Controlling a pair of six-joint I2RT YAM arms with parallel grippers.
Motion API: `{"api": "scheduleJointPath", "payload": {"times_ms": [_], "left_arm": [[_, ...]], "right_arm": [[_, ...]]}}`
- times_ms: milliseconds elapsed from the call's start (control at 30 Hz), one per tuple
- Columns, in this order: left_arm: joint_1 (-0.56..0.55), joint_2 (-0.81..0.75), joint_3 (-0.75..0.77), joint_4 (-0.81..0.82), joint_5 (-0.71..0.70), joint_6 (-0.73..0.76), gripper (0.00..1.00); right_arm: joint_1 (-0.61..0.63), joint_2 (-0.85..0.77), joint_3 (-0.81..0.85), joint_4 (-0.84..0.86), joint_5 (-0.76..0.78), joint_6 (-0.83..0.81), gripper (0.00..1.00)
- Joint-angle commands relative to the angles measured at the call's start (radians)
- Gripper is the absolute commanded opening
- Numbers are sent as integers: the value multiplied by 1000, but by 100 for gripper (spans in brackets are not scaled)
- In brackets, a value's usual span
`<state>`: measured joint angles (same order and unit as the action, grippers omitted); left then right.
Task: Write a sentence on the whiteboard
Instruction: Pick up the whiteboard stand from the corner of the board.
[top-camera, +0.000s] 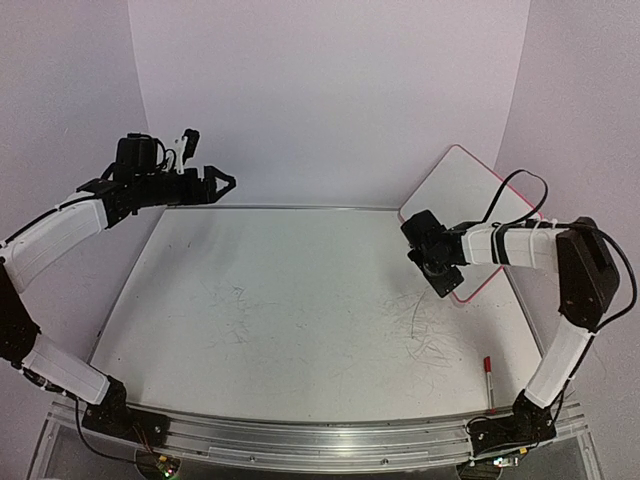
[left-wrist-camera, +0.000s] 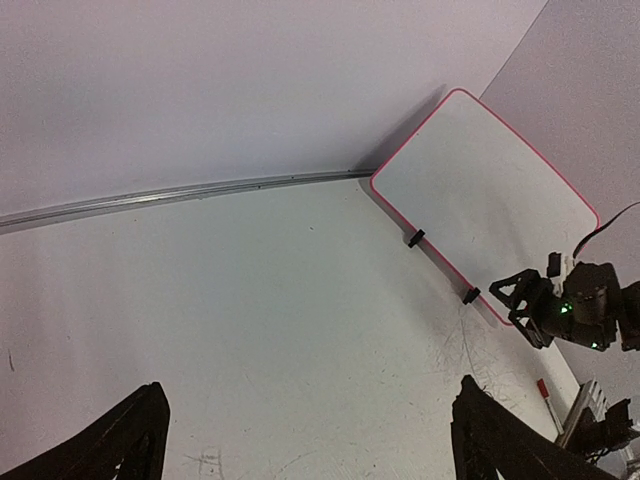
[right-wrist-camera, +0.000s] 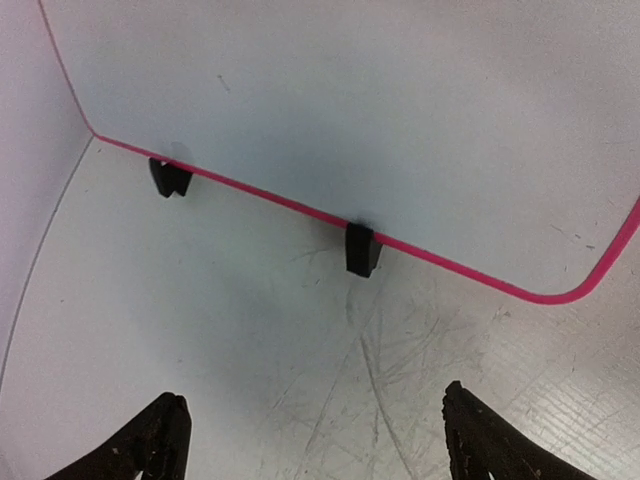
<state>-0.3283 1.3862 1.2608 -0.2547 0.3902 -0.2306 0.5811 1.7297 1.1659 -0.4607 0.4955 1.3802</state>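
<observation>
- The rectangular glossy white whiteboard with the thin red rim and rounded corners (top-camera: 468, 195) is standing at the far right corner of the table, tilting back against the right wall.
- Its two small black clip feet (right-wrist-camera: 362, 248) are gripping the lower red edge and resting on the large scuffed white table surface (top-camera: 300, 300).
- The right gripper (right-wrist-camera: 313, 392) is hovering low just in front of the board's lower edge, with its camera facing the feet and the nearer rounded corner.
- Its two dark fingers are standing wide apart, with nothing between them and only the table beneath.
- Grey scribble marks (top-camera: 430, 330) are spreading over the table right under and beside this gripper.
- The left gripper (left-wrist-camera: 312, 385) is hanging high over the far left corner of the table, well apart from the board and aiming across at it.
- Its jaws are also spreading wide and gripping nothing.
- A slim marker with a red cap (top-camera: 488, 378) is lying loose on the table near the right arm's base, apart from both grippers.
</observation>
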Motion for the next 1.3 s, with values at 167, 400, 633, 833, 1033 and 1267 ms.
{"api": "scheduleJointPath", "payload": {"times_ms": [167,400,633,833,1033,1267], "left_arm": [[-9,-58,-21,15,-2,28,99],[-10,-60,-26,16,2,28,99],[-9,-60,-29,16,2,27,99],[-10,-56,-31,18,-2,26,99],[-9,-53,-34,18,-3,28,100],[-9,-51,-35,18,-5,28,100]], "right_arm": [[-57,225,172,-62,162,19,84],[-91,315,200,-89,136,117,83],[-114,382,233,-108,131,153,77],[-127,398,251,-111,127,158,67],[-129,399,261,-113,143,143,56],[-130,401,271,-113,156,109,37]]}}
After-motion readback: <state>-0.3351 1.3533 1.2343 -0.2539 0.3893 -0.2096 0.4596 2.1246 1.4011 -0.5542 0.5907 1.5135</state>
